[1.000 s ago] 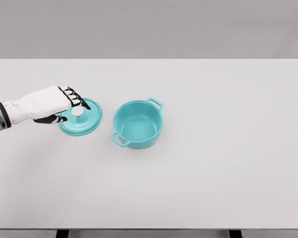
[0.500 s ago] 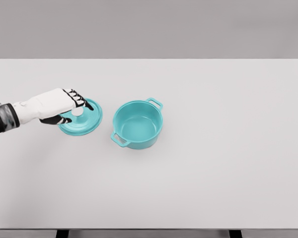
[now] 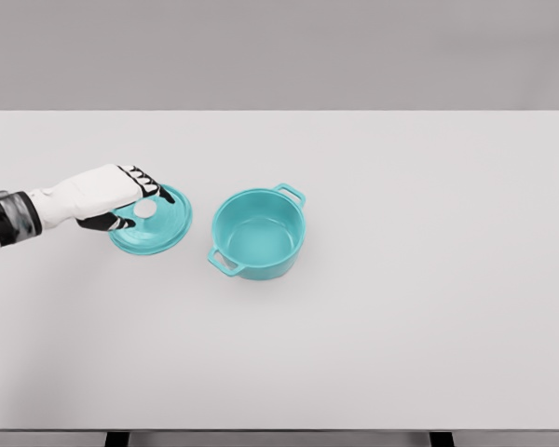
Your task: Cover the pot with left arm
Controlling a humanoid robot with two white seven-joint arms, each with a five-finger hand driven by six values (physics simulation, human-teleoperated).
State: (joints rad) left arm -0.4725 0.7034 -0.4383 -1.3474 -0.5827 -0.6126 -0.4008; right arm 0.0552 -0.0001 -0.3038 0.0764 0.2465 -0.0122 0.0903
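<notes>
Our left hand point(image 3: 107, 197) curls its fingers around the white knob point(image 3: 144, 210) of the teal lid point(image 3: 154, 223); just right of it, we see the open teal pot point(image 3: 257, 234) on a white table point(image 3: 401, 307), grey wall behind.

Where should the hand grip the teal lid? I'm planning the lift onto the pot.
By the white knob at the centre of the lid, from above. The lid lies flat on the table, its rim too low to pinch.
</notes>
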